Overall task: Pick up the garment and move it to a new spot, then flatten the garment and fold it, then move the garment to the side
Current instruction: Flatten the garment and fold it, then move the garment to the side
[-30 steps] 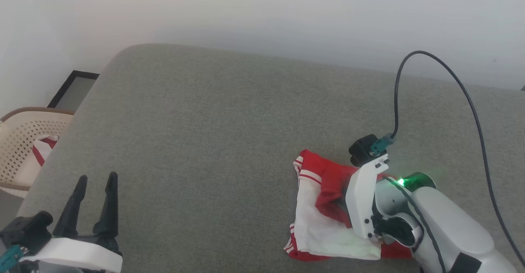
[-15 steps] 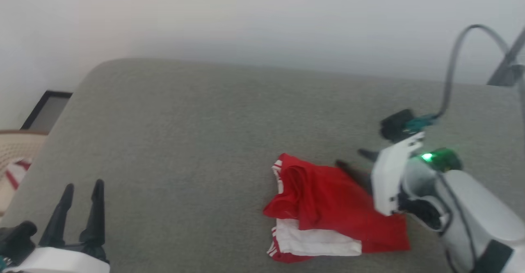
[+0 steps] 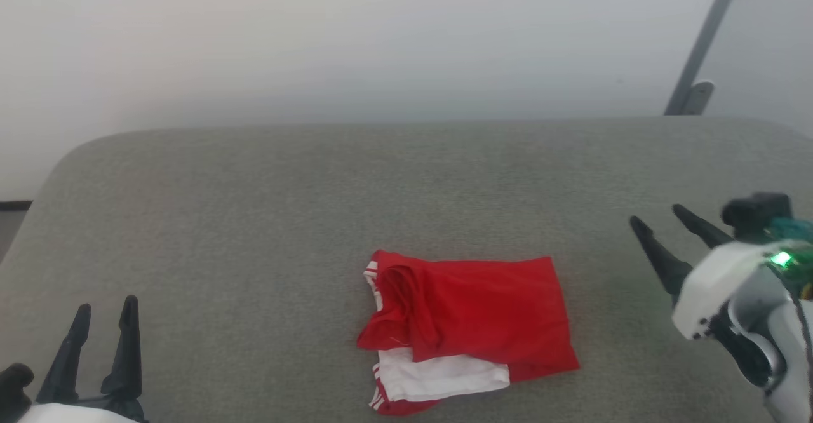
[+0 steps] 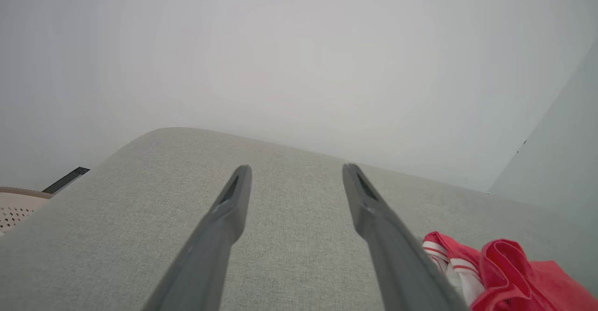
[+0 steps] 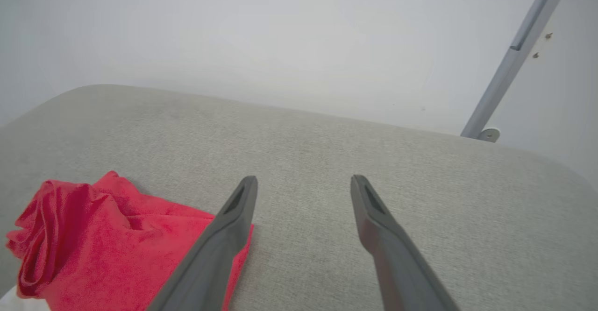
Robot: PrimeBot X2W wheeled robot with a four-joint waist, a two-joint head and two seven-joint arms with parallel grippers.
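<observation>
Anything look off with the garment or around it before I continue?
The garment lies folded on the grey cushion, but untidily: its left end is bunched into a rumpled ridge, and a white panel sticks out from under the red layer at the near edge. Nothing else stands out.

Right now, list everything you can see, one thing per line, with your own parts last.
garment: one, bright red with a white panel and striped trim, folded, lying on the near middle of the padded surface, nothing touching it
padded surface: one, grey-green, under the garment
wall: one, whitish, behind the surface
pole: one, grey, slanted against the wall at far right
basket: one, beige, perforated, beyond the surface's left end
dark frame: one, black, beside the basket
left gripper: one, dark fingers, open, lower left, holding nothing
right gripper: one, dark fingers, open, right of the garment, holding nothing
green light: one, on the right wrist
</observation>
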